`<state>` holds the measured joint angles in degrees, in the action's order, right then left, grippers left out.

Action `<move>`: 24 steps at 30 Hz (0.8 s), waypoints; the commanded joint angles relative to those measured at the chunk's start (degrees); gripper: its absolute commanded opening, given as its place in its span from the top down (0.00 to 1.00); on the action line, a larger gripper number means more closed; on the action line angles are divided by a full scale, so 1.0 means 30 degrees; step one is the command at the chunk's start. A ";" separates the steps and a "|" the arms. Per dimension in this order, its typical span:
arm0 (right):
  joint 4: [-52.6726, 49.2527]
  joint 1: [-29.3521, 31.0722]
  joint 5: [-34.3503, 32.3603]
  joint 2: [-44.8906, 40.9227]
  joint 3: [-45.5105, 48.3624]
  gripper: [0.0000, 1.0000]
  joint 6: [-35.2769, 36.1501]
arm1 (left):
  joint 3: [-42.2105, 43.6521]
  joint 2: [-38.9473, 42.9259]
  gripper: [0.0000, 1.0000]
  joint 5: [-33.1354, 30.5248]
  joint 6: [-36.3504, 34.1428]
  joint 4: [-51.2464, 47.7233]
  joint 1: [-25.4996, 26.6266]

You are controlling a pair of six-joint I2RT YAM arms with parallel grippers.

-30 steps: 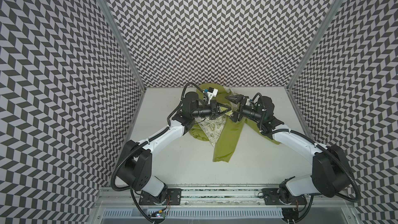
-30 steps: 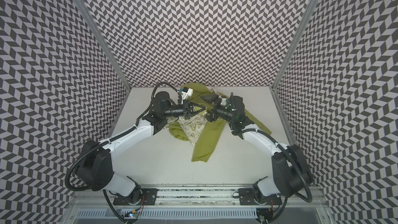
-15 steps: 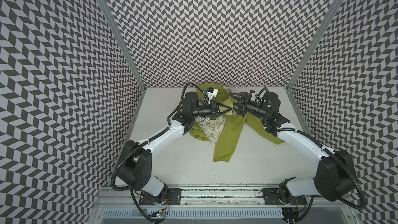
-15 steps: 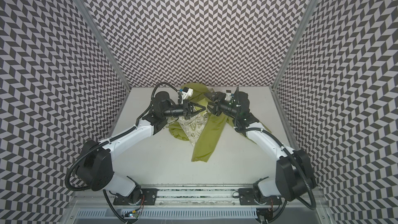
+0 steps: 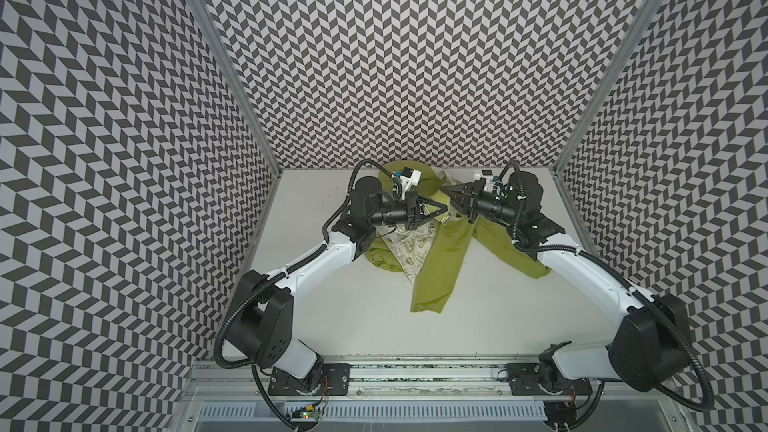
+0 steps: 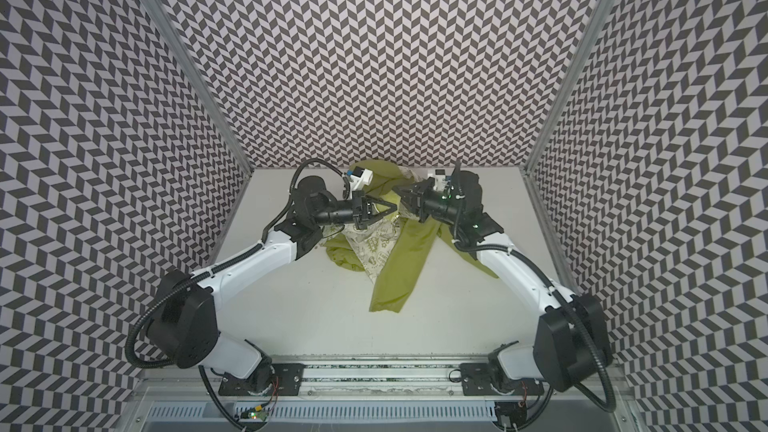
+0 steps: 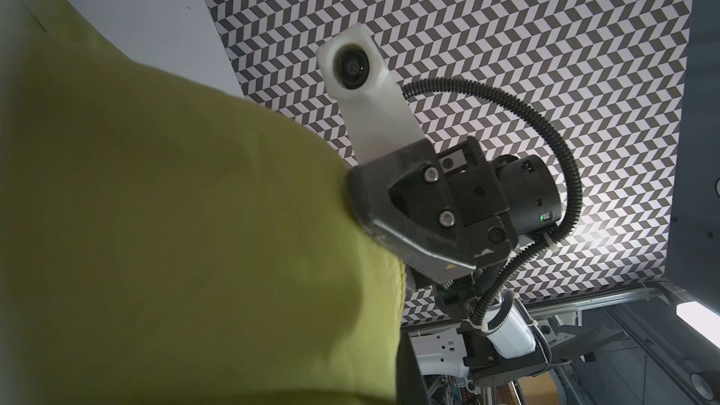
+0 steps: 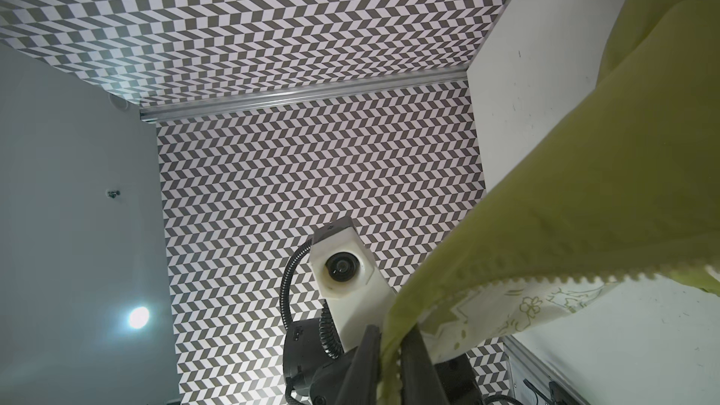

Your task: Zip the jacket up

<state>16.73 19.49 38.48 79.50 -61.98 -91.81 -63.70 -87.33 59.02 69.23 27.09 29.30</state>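
Lime-green jacket (image 5: 440, 268) lies crumpled on the table (image 5: 332, 317), centre frame. The left hand (image 5: 444, 210) and right hand (image 5: 446, 189) each clamp its fabric.

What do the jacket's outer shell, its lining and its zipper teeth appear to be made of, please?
The jacket shell: thin matte lime-green woven fabric, probably light synthetic, since it drapes and creases softly. Its lining: white cloth printed with green figures, fibre unclear. The zipper teeth: pale, moulded-looking, probably plastic rather than metal, as they show no shine.
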 commanded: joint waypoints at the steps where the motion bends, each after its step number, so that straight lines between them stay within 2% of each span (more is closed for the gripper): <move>1: 0.0503 -0.0075 0.0421 -0.0379 -0.0867 0.98 0.0281 | -0.0337 0.0004 0.86 0.0558 0.0657 0.1481 -0.0014; 5: 0.0032 -0.0078 0.0462 -0.0258 -0.1425 1.00 0.0590 | -0.0125 0.0091 0.77 0.0545 0.0688 0.1571 0.0071; 8: -0.0764 -0.0075 0.0297 -0.0336 -0.1763 1.00 0.0954 | -0.0072 0.0125 0.64 0.0561 0.0654 0.1492 0.0151; 9: -0.1026 -0.0079 0.0272 -0.0350 -0.1859 1.00 0.1058 | -0.0065 0.0151 0.63 0.0561 0.0595 0.1415 0.0160; 21: -0.1944 -0.0079 0.0237 -0.0259 -0.2104 1.00 0.1310 | -0.0434 0.0236 0.73 0.0611 -0.0693 -0.0411 0.0483; 24: -0.1988 -0.0079 0.0196 -0.0306 -0.2103 1.00 0.1327 | -0.0620 0.0210 0.79 0.0627 -0.1264 -0.1213 0.0656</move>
<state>8.78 19.49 39.09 79.50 -66.46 -88.27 -63.68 -87.33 59.64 67.44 25.17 30.48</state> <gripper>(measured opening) 0.049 0.220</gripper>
